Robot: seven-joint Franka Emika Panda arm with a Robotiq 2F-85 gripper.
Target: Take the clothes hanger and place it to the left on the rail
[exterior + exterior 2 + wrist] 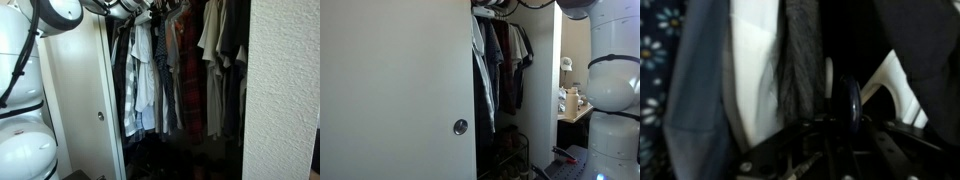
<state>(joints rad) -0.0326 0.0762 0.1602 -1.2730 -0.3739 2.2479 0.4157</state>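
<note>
The robot arm's shell (615,80) is gleaming as glossy white plastic, the wardrobe door (390,80) is showing smooth matt paint with a shiny metal knob (460,127), the shirts (145,80) are hanging as soft cloth, and the wall (285,90) is looking rough.

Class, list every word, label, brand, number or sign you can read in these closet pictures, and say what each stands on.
None can be read: the hanging shirts, the white door and the flowered cloth show no lettering. Things on the desk are too small to tell.
</note>
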